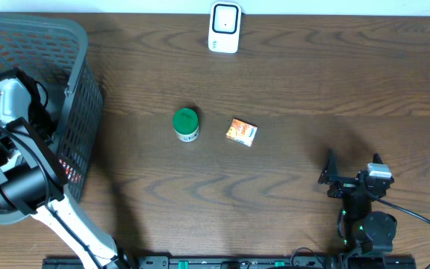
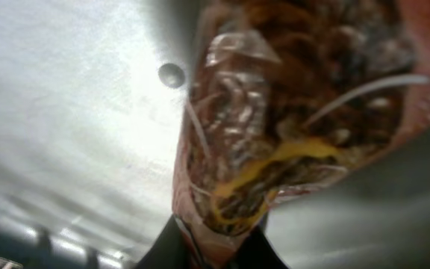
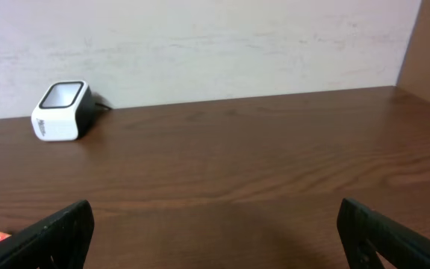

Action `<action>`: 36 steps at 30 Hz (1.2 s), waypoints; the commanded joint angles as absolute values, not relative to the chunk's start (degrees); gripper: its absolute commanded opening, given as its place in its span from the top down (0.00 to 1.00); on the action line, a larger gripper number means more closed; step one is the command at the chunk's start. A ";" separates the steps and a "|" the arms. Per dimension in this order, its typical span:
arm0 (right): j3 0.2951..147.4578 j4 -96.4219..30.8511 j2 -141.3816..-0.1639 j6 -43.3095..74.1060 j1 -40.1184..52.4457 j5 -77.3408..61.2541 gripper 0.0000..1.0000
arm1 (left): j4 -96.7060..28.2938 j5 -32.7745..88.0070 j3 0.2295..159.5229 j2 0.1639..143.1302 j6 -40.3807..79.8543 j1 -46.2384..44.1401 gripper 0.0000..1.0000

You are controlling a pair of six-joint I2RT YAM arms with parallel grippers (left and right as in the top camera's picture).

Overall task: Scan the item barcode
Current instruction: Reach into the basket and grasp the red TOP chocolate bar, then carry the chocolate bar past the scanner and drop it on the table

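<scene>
Left hand (image 2: 219, 237) pinched tight on a clear snack packet (image 2: 297, 112), down inside the basket (image 1: 80, 82). Right hand (image 1: 353, 170) jaws wide, empty, well apart from basket.

I see the grey plastic mesh basket (image 1: 80, 90) at the left of the brown wooden bench (image 1: 312, 82), the white boxy scanner (image 1: 224, 28) far-centre, and the green-lidded round jar (image 1: 186, 124) just left of the small orange carton (image 1: 242, 132).

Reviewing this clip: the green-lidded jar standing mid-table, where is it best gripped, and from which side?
Probably from straight above, tool fingers closing on opposite sides of the green-lidded jar, just under the lid. It stands upright, round, with nothing touching it; the orange box lies apart from it.
</scene>
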State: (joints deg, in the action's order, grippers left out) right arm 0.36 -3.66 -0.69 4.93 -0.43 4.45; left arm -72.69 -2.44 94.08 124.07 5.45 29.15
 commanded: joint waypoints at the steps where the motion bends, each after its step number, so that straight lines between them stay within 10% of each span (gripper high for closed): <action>1: 0.30 -3.88 -0.40 4.21 -0.27 4.40 0.01 | -74.17 -4.78 97.56 124.66 8.34 29.93 0.93; 9: 0.30 -3.88 -0.40 4.21 -0.27 4.38 0.01 | -85.12 -0.43 120.81 120.36 11.31 30.57 0.93; 17: 0.30 -3.88 -0.40 4.21 -0.27 4.40 0.01 | -81.87 35.00 136.31 103.81 15.35 29.06 0.93; 36: 0.30 -3.88 -0.40 4.21 -0.27 4.40 0.01 | -73.47 30.15 132.38 115.90 7.40 -28.49 0.92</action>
State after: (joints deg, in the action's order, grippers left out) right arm 0.36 -3.66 -0.69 4.93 -0.40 4.47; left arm -73.38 32.47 133.29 107.92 11.86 -23.18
